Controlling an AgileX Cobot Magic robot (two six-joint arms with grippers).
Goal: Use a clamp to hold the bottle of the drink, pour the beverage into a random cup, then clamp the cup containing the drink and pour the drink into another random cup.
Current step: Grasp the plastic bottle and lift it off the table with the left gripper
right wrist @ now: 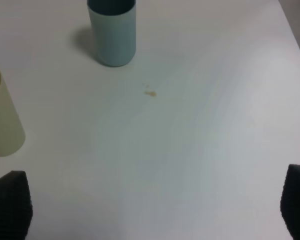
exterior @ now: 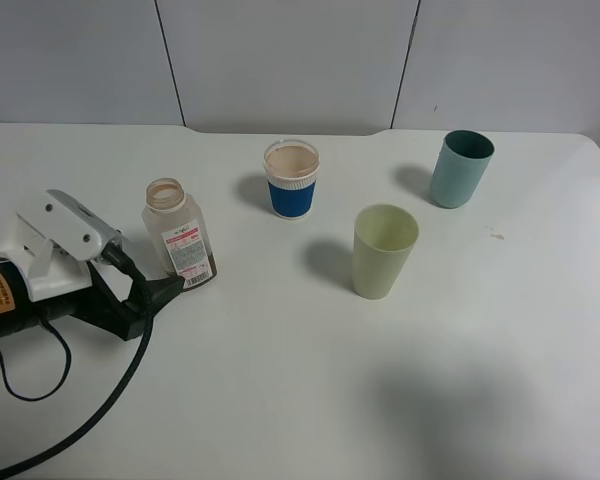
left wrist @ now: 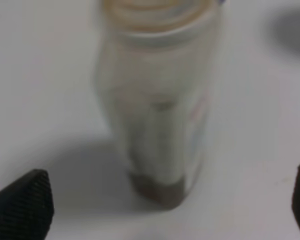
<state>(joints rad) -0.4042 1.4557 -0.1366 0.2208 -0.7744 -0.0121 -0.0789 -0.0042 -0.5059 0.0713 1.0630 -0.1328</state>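
The clear drink bottle (exterior: 180,240) stands upright and uncapped on the white table at the left, with a little brown liquid at its bottom. In the left wrist view the bottle (left wrist: 157,100) is close and blurred. My left gripper (exterior: 150,281) is open just in front of the bottle's base, not touching it, with its black fingertips (left wrist: 22,205) spread wide. A blue-sleeved paper cup (exterior: 292,180), a pale yellow-green cup (exterior: 384,250) and a teal cup (exterior: 460,170) stand upright. My right gripper (right wrist: 152,210) is open and empty, out of the exterior view.
The teal cup (right wrist: 111,32) and the pale yellow-green cup (right wrist: 2,122) show in the right wrist view ahead of the right gripper. A small brownish stain (exterior: 496,235) lies right of the cups. The left arm's black cable (exterior: 80,420) trails across the table's front left.
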